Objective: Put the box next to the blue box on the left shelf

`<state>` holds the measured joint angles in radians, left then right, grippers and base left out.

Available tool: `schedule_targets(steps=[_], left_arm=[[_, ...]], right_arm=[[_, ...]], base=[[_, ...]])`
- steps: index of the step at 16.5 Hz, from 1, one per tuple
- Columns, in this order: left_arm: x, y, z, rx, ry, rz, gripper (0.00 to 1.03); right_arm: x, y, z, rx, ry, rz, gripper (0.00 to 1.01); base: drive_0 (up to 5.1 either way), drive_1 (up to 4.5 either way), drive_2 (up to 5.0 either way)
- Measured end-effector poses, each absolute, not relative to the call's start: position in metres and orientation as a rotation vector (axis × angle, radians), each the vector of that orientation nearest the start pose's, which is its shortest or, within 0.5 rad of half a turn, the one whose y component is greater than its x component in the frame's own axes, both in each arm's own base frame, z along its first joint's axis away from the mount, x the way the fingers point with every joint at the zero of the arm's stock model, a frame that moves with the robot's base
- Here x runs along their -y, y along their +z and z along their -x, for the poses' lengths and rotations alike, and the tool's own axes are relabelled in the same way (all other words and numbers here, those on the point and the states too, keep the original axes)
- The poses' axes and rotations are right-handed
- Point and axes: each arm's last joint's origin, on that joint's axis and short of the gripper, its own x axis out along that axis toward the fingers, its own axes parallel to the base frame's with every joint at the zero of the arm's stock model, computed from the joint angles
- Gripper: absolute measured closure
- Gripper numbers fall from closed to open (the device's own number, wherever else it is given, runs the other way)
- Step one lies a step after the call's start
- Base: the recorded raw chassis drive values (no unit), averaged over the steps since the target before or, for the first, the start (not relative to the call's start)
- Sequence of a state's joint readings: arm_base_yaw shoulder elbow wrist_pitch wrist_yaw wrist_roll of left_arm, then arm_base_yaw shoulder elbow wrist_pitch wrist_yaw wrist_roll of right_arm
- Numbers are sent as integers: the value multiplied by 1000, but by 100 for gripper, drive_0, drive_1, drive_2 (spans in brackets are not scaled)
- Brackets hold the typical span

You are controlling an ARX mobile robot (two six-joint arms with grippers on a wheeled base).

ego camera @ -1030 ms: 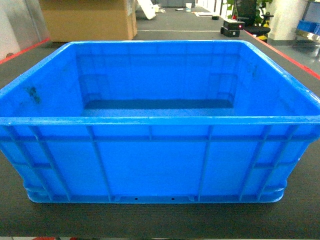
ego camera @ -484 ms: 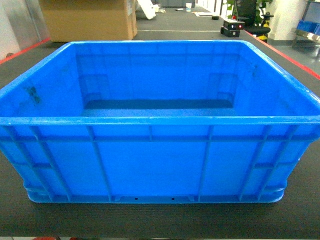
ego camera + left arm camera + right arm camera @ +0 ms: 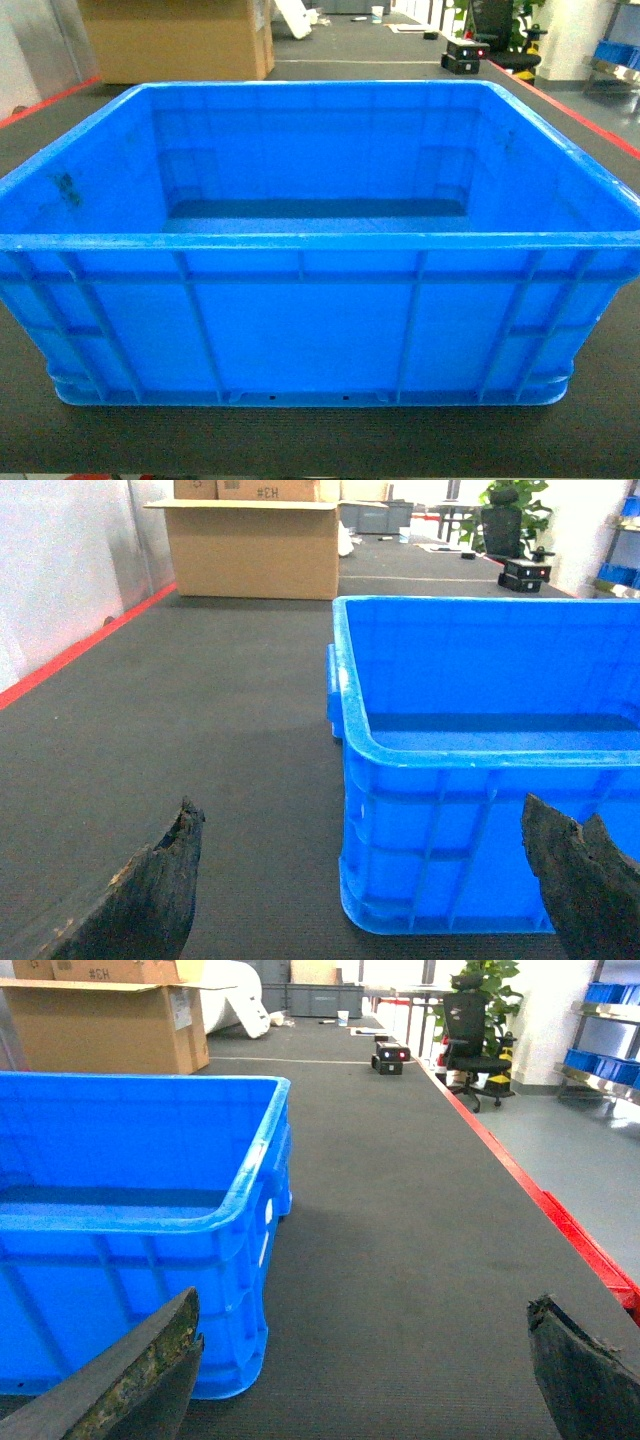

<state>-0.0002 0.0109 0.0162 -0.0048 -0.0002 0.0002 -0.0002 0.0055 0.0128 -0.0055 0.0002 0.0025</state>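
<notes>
While nothing is gripped yet, step in hand reads as squaring up for a two-arm lift of the box (image 3: 310, 320), sitting empty on dark matting (image 3: 200, 730) dead ahead. From left gripper (image 3: 370, 880): box ahead and to the right, near-left corner sitting between the spread fingers (image 3: 150, 890), no contact visible. From right gripper (image 3: 360, 1370): box ahead and to the left, near-right corner just beyond the left fingertip, right fingertip over bare mat. Both pairs of jaws wide apart, holding nothing.

To do it well: bring each gripper outboard to its own side wall, get under or onto the rolled rim (image 3: 300, 241) at matching points, close together, lift level so the crate doesn't rack. Ribbed walls give poor flat purchase; rim looks like the better bite. A shelf with other blue boxes is in view at far right, beyond the mat.

Cardboard carton (image 3: 255, 545) beyond left gripper, far side of mat: print on flap looks like "#3H" mirrored or inverted; right wrist view shows "#GH"-like marks. Too small to be sure. No brand legible on the box.
</notes>
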Motion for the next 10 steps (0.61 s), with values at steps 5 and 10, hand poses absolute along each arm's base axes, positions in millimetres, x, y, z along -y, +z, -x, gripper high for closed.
schedule_targets(steps=[5,10], left_arm=[[0,168,-97,1,0,0,5],[0,168,-97,1,0,0,5]], right_arm=[[0,167,-97,2,0,-2,3],[0,167,-97,2,0,-2,3]], base=[[0,0,0],[0,0,0]])
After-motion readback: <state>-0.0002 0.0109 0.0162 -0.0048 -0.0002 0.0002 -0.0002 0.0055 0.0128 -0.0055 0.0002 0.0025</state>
